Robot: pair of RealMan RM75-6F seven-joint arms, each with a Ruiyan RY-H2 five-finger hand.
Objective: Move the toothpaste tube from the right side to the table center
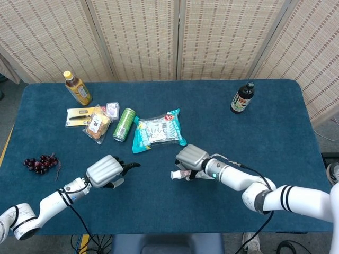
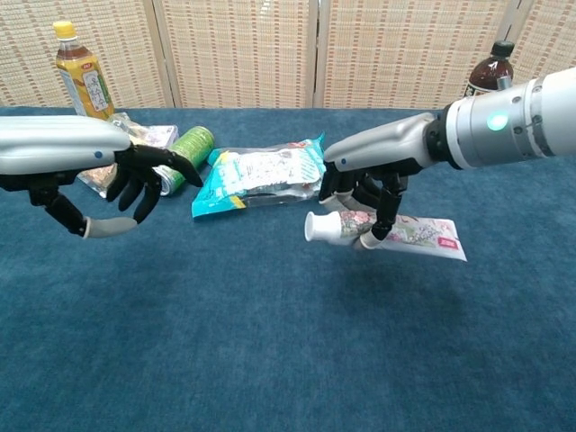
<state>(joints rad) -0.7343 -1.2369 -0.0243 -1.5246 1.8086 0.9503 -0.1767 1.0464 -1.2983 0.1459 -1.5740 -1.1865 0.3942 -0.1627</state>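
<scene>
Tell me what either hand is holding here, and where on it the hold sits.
The right hand grips the toothpaste tube near its capped end, lifted off the table. The left hand holds nothing, fingers spread.
</scene>
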